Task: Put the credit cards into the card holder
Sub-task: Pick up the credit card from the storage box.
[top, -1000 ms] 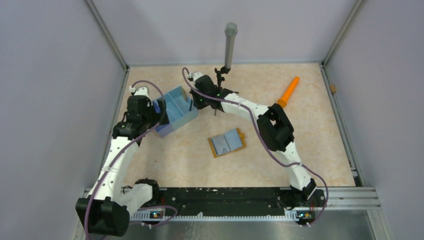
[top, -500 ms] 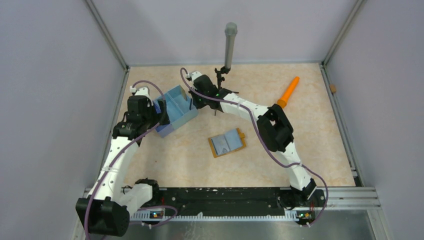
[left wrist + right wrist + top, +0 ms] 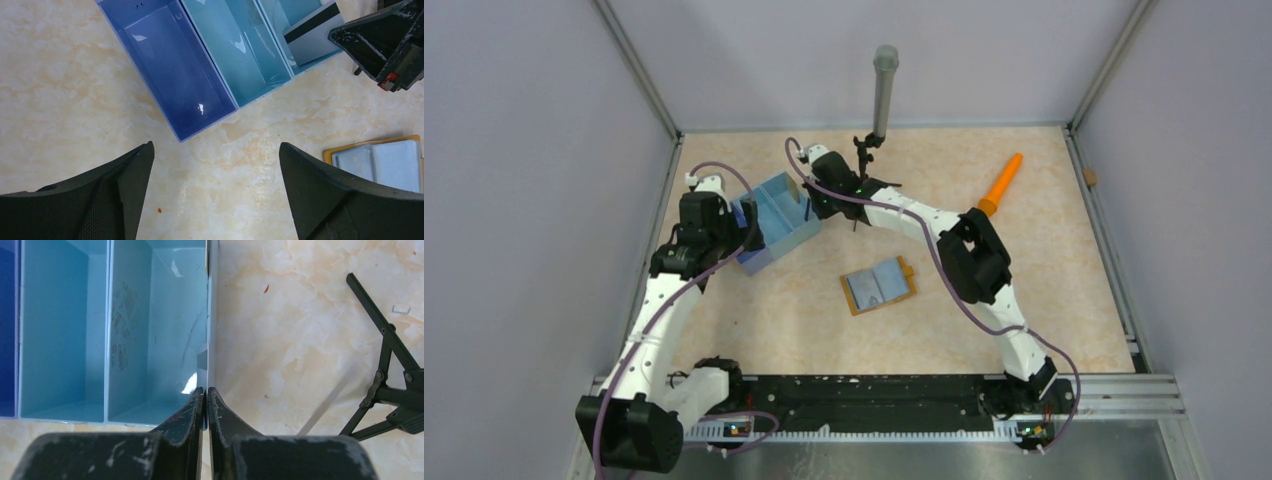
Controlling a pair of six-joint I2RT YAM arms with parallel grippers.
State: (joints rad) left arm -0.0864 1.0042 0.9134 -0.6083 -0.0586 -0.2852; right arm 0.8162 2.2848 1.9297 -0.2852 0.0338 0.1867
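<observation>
The card holder (image 3: pixel 878 286) lies open at mid-table, mustard-orange with greyish-blue pockets; its edge shows in the left wrist view (image 3: pixel 380 160). One credit card (image 3: pixel 312 32), grey with a dark stripe, stands on edge in the rightmost compartment of the blue tray (image 3: pixel 774 215). In the right wrist view the same credit card (image 3: pixel 212 315) is edge-on along the tray's right wall. My right gripper (image 3: pixel 206 390) is shut on its near edge, above that tray corner (image 3: pixel 809 205). My left gripper (image 3: pixel 215 150) hangs wide open over bare table beside the tray's near end, holding nothing.
The tray (image 3: pixel 170 75) has three compartments, and the two left ones show no cards. An orange cone-shaped stick (image 3: pixel 1002 185) lies at the back right. A grey cylinder on a black tripod (image 3: pixel 884 90) stands behind the right gripper, its legs (image 3: pixel 385 365) close by. Walls enclose the table.
The right wrist has stayed in place at the tray's corner. The left arm, the tray and the card holder have not moved.
</observation>
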